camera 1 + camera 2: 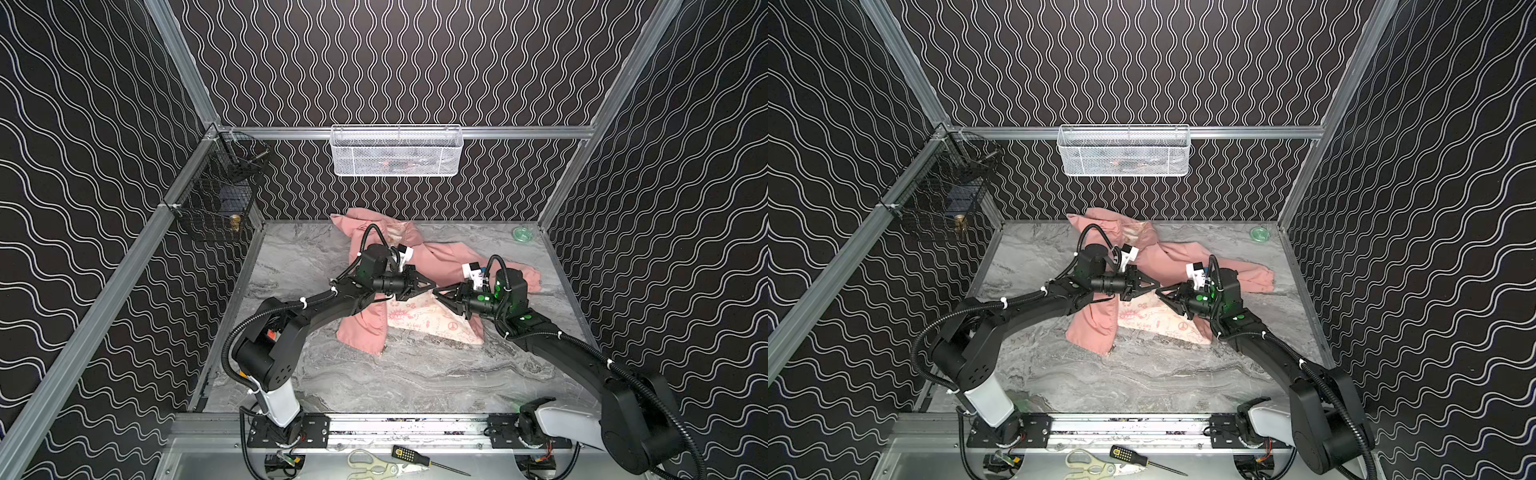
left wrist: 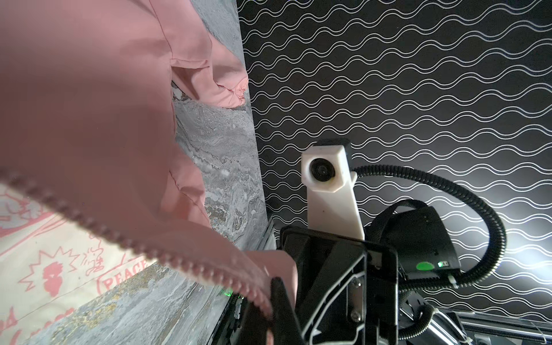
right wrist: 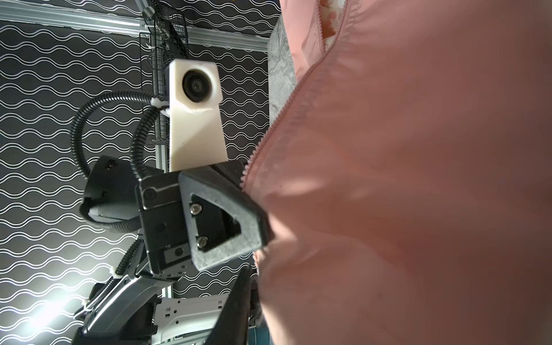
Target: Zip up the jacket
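Left hand (image 1: 433,286) on jacket (image 1: 360,329); marble tabletop (image 1: 395,374), wave-patterned walls (image 1: 415,62)

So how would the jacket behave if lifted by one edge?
Probably floppy: the jacket lies crumpled in soft folds. Likely light, as the fabric looks thin. The zipper edge curves loosely, so it may sag when lifted.

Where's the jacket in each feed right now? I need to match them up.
Top view: jacket mid-table, reaching toward the back wall.
Top view: jacket, same spot.
Left wrist: jacket close up, pink shell above cream printed lining.
Right wrist: jacket close up, pink shell edged with zipper teeth.
Shared landmark: grey marbled table.
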Motion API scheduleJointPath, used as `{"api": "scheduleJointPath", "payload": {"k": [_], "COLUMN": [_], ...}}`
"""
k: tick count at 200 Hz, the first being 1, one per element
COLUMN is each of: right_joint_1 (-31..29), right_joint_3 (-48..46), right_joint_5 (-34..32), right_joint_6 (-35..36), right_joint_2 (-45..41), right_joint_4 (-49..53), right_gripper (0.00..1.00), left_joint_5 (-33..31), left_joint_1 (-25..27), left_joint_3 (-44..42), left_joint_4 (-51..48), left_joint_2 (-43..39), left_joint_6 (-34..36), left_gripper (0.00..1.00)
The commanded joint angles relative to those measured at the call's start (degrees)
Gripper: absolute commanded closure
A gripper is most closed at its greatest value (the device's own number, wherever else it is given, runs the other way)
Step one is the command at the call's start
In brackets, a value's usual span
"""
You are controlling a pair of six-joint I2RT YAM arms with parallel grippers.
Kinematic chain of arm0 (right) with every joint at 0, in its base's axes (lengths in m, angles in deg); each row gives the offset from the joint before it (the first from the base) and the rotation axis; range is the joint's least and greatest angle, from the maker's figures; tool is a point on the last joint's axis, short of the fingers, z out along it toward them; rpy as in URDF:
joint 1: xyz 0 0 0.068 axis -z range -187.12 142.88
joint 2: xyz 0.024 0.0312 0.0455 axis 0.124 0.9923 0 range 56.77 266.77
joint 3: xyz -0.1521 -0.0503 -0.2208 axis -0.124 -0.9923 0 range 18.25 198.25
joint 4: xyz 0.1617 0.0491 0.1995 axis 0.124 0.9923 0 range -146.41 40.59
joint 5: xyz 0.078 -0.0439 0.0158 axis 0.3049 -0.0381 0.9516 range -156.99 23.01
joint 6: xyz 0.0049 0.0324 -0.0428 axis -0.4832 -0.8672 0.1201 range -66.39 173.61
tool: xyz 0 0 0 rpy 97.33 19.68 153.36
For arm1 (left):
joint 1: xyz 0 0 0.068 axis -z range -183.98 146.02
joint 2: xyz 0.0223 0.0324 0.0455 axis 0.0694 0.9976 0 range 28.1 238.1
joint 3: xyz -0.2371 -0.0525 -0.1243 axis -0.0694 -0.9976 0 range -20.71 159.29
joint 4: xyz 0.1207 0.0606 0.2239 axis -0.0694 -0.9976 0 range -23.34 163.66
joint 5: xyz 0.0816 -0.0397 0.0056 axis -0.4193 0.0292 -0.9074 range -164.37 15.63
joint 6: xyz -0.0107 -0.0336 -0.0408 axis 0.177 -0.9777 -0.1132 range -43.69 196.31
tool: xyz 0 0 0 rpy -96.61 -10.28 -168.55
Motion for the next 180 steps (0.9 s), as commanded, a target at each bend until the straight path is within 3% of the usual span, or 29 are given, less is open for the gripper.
{"api": "scheduleJointPath", "payload": {"k": [1, 180], "right_joint_1": [-0.08, -1.21], "right_joint_3": [-0.54, -0.20], "right_joint_5": [1.11, 2.33], "right_joint_6": [-0.32, -1.39], "right_joint_2": [0.19, 3.87], "right_joint_4": [-4.19, -8.92], "right_gripper": [0.79, 0.80], "left_joint_5": [1.43, 2.99], "left_joint_1": [-0.36, -2.35], "left_joint_3": [-0.33, -3.26], "left_joint_4": [3.09, 3.25], "left_joint_2": [-0.76, -2.36], "left_joint_6": [-0.66, -0.48], "left_gripper": [1.00, 1.00]}}
